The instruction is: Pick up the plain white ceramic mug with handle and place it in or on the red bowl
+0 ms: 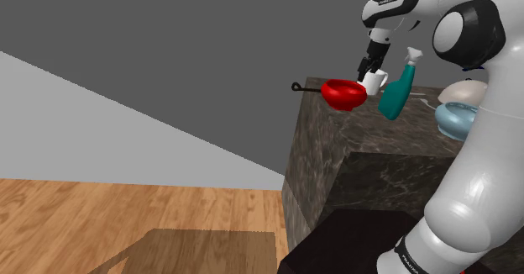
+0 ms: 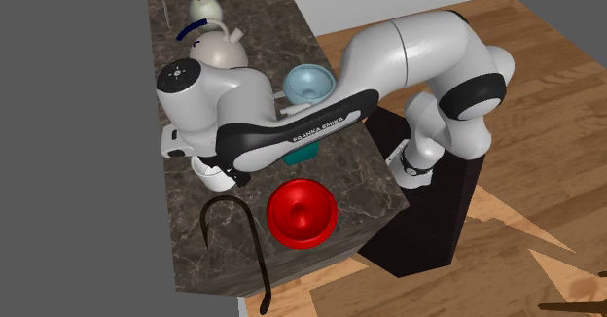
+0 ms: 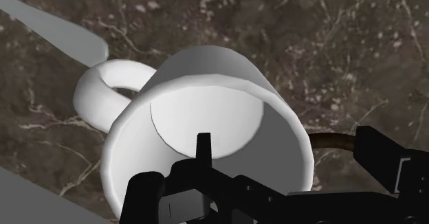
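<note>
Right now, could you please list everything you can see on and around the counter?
Mug: one, white, on the counter at the gripper.
Red bowl: one, red, near the counter's end, beside the mug.
Blue bowl: one, pale blue, further along the counter.
Spray bottle: one, teal, between the bowls.
Kettle: one, white with a dark blue handle, beyond the blue bowl.
Hook: one, black, by the red bowl, poking past the counter's edge.
Counter: one, dark and veined.
Floor: wood planks.
Stand: one, black, beside the counter.
Arm: one, white with dark joints.
Gripper: one, black, over the mug.
</note>
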